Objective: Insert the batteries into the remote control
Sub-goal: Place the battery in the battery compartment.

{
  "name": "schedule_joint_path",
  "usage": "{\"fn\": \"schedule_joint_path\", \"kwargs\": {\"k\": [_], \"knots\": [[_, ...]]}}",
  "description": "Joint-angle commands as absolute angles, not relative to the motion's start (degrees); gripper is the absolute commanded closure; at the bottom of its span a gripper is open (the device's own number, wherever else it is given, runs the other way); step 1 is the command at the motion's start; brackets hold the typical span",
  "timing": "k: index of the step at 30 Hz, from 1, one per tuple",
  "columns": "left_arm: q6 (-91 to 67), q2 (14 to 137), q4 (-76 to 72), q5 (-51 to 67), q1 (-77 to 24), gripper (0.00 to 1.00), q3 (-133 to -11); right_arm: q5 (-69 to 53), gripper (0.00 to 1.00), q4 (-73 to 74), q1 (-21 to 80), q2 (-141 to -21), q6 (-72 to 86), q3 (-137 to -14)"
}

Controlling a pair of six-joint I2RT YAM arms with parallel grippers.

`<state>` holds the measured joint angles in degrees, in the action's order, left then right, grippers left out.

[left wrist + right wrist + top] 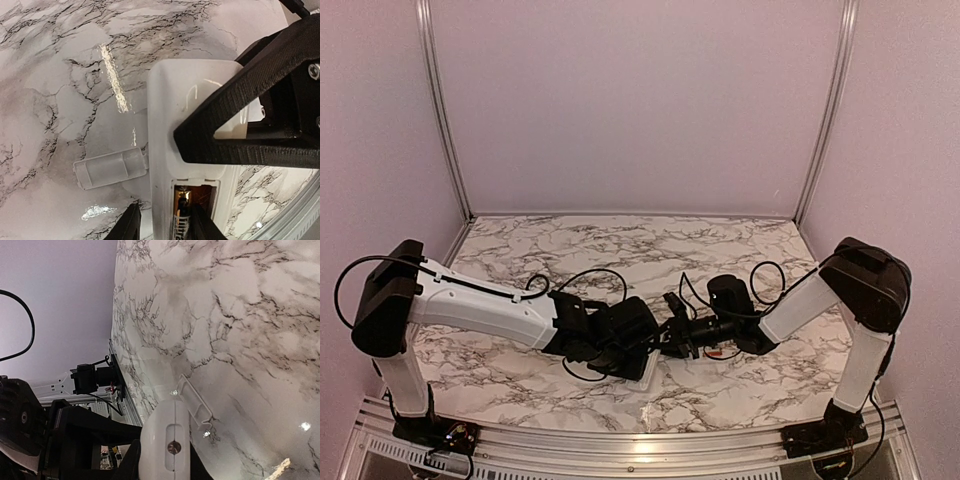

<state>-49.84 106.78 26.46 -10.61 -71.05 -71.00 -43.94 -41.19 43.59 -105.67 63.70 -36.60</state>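
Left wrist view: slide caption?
White remote, back up, battery recess open; its detached cover lies on the marble table beside it.

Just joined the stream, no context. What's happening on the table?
Battery loading into the remote control. The right tool clamps the remote, back side up, battery cover off and lying beside it. The left tool hovers at the open recess; something coppery shows there, but whether a battery is held or seated is unclear.

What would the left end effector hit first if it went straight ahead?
The remote control, almost at once: it lies between the fingers of the left end effector. Further on, a finger of the right end effector crosses it; depth is unclear.
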Motion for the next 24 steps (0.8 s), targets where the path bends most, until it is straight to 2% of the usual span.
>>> {"fn": "schedule_joint_path", "kwargs": {"k": [1, 8, 12, 17, 19, 20, 24], "knots": [[-48.6, 103.1, 25.7, -11.7, -70.8, 0.63, -69.1, -45.3, 1.0, -42.3, 44.2, -105.7, 63.7, -37.4], [-47.3, 97.4, 19.0, -10.2, -70.8, 0.54, -65.6, -45.3, 1.0, -41.8, 44.2, -106.0, 63.1, -37.6], [-44.3, 93.9, 15.5, -10.3, -70.8, 0.54, -63.2, -46.0, 1.0, -42.0, 44.2, -106.1, 63.0, -37.9], [-33.3, 78.4, 2.3, -17.2, -70.9, 0.53, -50.6, -48.5, 1.0, -40.5, 44.1, -105.4, 61.3, -39.0], [-26.5, 71.3, -3.5, -17.3, -70.8, 0.37, -44.7, -49.7, 1.0, -38.4, 44.1, -104.7, 59.7, -39.8], [-22.7, 68.3, -4.7, -15.9, -70.8, 0.34, -43.0, -50.2, 1.0, -37.3, 44.1, -104.3, 58.8, -40.2], [-8.1, 62.6, -4.0, -8.1, -70.8, 0.32, -40.4, -52.5, 1.0, -33.5, 44.2, -103.4, 55.9, -41.5]]}}
